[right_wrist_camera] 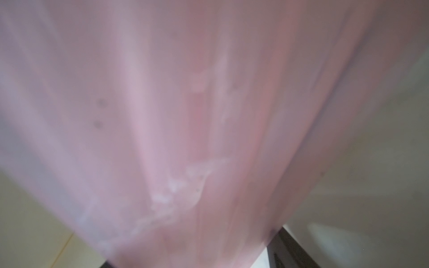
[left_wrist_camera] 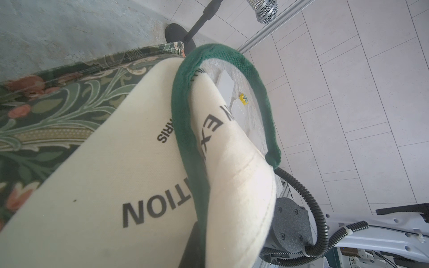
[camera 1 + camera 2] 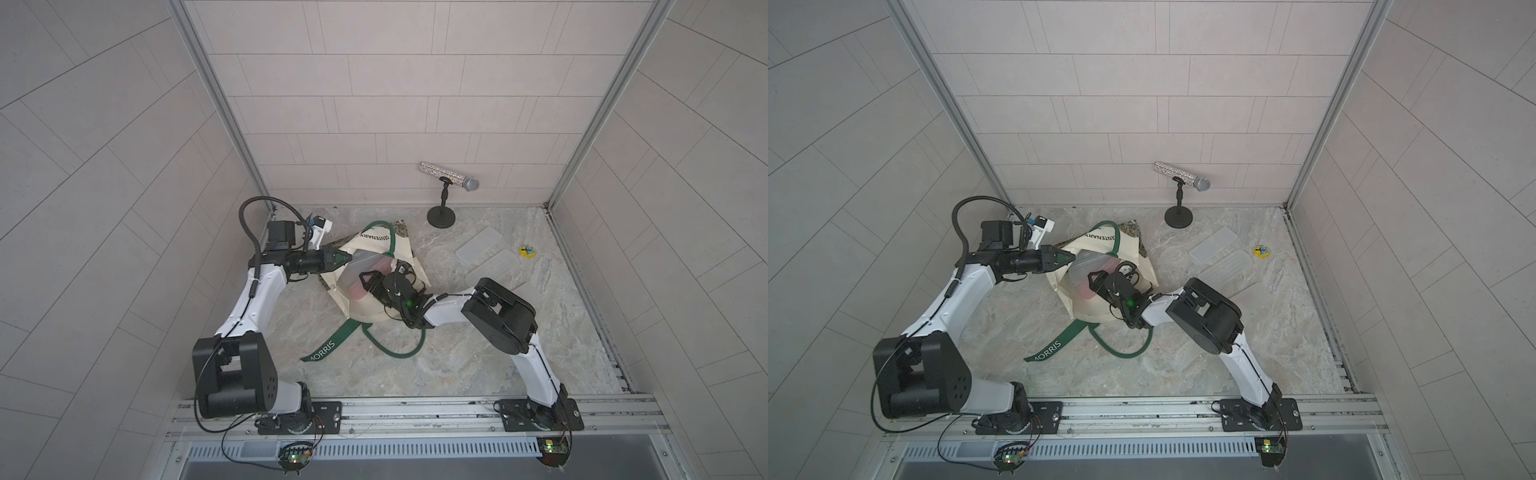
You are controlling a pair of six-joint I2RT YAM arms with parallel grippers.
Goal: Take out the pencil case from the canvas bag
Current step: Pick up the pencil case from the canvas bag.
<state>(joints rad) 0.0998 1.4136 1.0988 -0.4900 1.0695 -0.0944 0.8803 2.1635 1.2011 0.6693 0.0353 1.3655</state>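
We see the left arm [image 3: 245,303] stretched low over the marble-patterned worktop [image 3: 415,374]. The left jaws are pinched shut on the rim of the canvas bag [image 3: 374,313], whose mouth gapes open. The right arm [image 3: 451,309] bends in from the opposite side, and the right jaws dip into that mouth over the pencil case [image 3: 371,262], a creased, translucent pink pouch lying inside the bag. We cannot tell whether they grip it. The bag is soft cream cloth with a leafy green printed base [image 2: 46,116], and its green strap [image 3: 328,347] lettered MORRIS trails across the worktop. Well apart at the back stand a glittery microphone [image 3: 451,176] on a black stand, flat frosted plastic pieces [image 3: 478,245] and a small yellow thing [image 3: 528,250].
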